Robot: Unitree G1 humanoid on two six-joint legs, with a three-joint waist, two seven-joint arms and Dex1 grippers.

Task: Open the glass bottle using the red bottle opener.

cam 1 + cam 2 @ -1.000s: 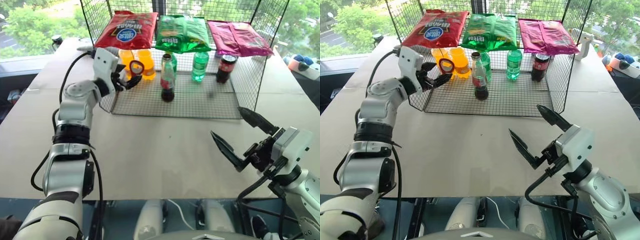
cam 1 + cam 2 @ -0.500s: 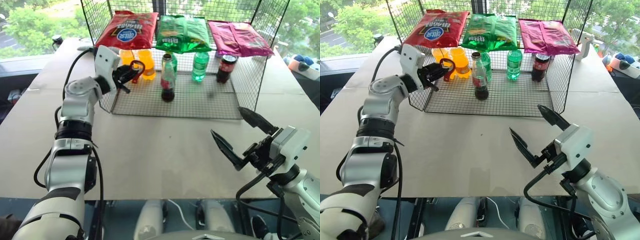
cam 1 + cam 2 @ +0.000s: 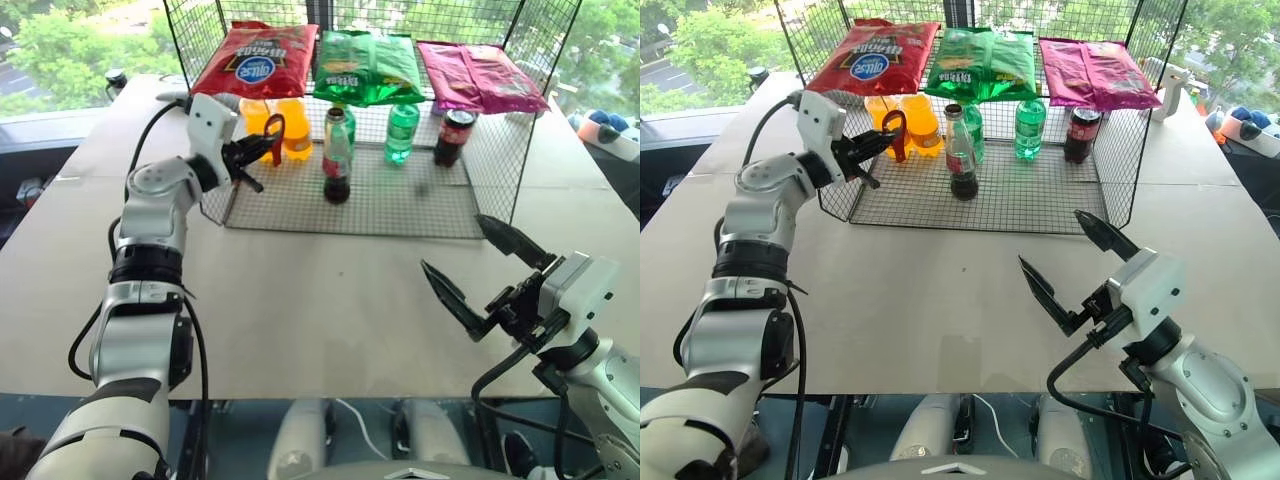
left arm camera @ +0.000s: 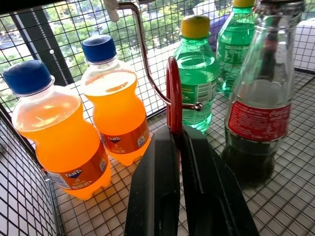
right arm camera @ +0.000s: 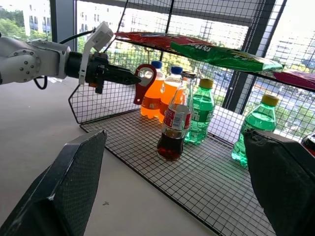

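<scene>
In the left wrist view, the nearer orange soda bottle (image 4: pixel 59 132) carries a blue badge on its label that reads "Fanta"; the second orange bottle (image 4: pixel 115 110) shows the same word, smaller. The red label band on the glass bottle (image 4: pixel 261 93) bears white script too small and curved to read. In the head views, the red chip bag (image 3: pixel 255 60) has a round blue-and-white logo, and the green chip bag (image 3: pixel 365 65) has lettering, both upside down and unreadable.
</scene>
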